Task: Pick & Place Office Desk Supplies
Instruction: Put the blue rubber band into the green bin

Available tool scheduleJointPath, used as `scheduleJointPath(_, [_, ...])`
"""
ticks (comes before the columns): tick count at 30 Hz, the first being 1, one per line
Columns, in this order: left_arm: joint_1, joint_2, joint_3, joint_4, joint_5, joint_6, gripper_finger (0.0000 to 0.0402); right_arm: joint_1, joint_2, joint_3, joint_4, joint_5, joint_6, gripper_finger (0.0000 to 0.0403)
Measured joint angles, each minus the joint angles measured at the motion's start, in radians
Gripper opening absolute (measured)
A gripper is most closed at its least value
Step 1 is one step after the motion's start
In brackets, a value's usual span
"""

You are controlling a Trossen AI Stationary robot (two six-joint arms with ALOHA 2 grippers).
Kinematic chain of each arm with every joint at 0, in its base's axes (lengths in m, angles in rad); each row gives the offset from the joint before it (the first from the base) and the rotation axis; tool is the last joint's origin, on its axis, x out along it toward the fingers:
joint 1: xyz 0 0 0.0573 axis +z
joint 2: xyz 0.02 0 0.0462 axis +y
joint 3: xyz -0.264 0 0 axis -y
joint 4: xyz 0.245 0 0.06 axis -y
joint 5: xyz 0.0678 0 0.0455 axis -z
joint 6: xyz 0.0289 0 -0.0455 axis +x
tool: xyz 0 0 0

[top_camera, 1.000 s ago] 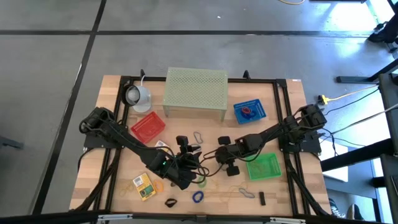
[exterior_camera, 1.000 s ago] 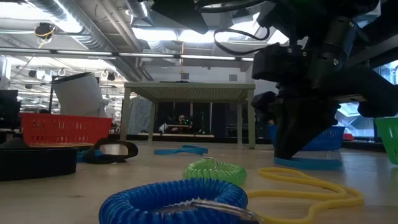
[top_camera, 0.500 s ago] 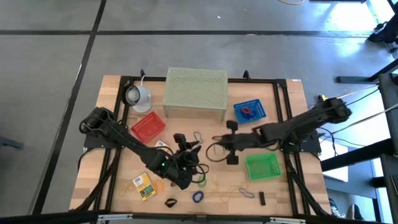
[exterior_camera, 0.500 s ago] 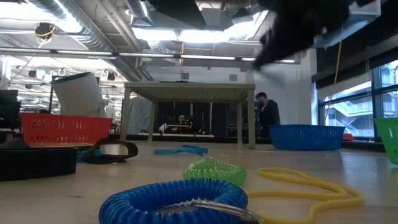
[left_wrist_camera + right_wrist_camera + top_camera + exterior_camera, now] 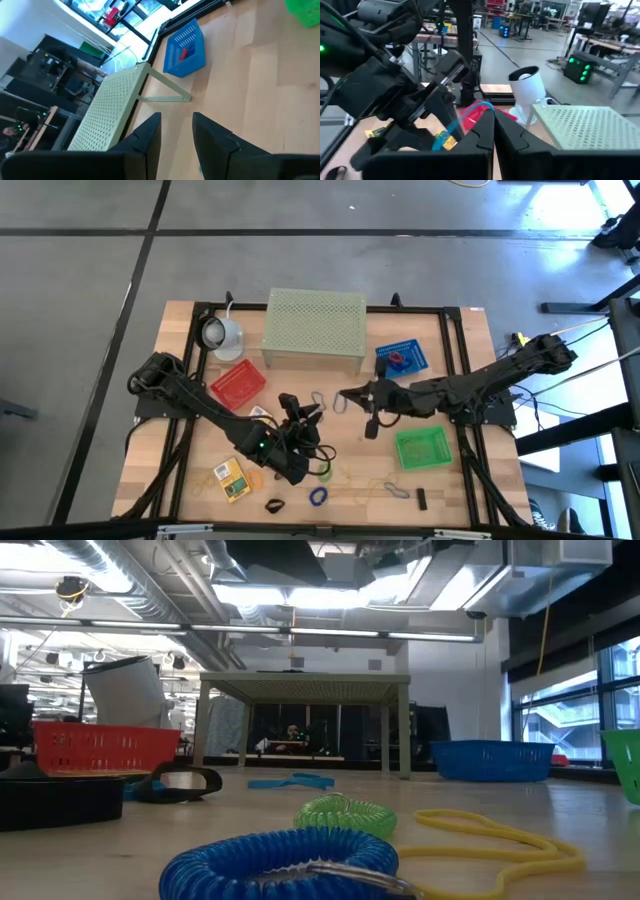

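My right gripper (image 5: 342, 395) hangs shut above the table's middle, pointing toward the table's left; a blue loop (image 5: 447, 135) dangles beside its fingers. Facing it, my left gripper (image 5: 300, 412) stands open in the air, with nothing between its fingers (image 5: 176, 122). On the table lie a blue coil (image 5: 280, 860), a green coil (image 5: 345, 812), a yellow cord (image 5: 490, 835), another flat blue loop (image 5: 290, 781), a wire clip (image 5: 320, 400), yellow packets (image 5: 232, 478) and black clips (image 5: 274, 505). My right gripper has the blue loop at its shut fingertips, but its own fingers hide the place of contact. The fingers come level from the table's right. A strand of the loop (image 5: 451, 131) hangs slack beside the fingers, lifted clear of the table.
The pale green perforated stand (image 5: 313, 325) is at the far middle, with a white lamp (image 5: 222, 333) and a red basket (image 5: 238, 383) to its left. A blue basket (image 5: 401, 359) and a green basket (image 5: 422, 448) sit on the right.
My right gripper has risen from the table and tipped from pointing down to nearly level, drifting toward the far edge. The blue loop that lay under it has left the tabletop with it.
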Motion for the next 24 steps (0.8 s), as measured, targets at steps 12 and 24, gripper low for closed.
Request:
scheduleJointPath(12, [0.002,0.000,0.000,-0.001,-0.006,0.008,0.0104,0.017,-0.035,0.000,-0.515,-0.128,0.533,0.0004])
scheduleJointPath(24, [0.016,0.000,0.000,0.000,-0.004,-0.007,0.0104,0.244,-0.089,0.000,-0.989,-0.321,0.973,0.0003])
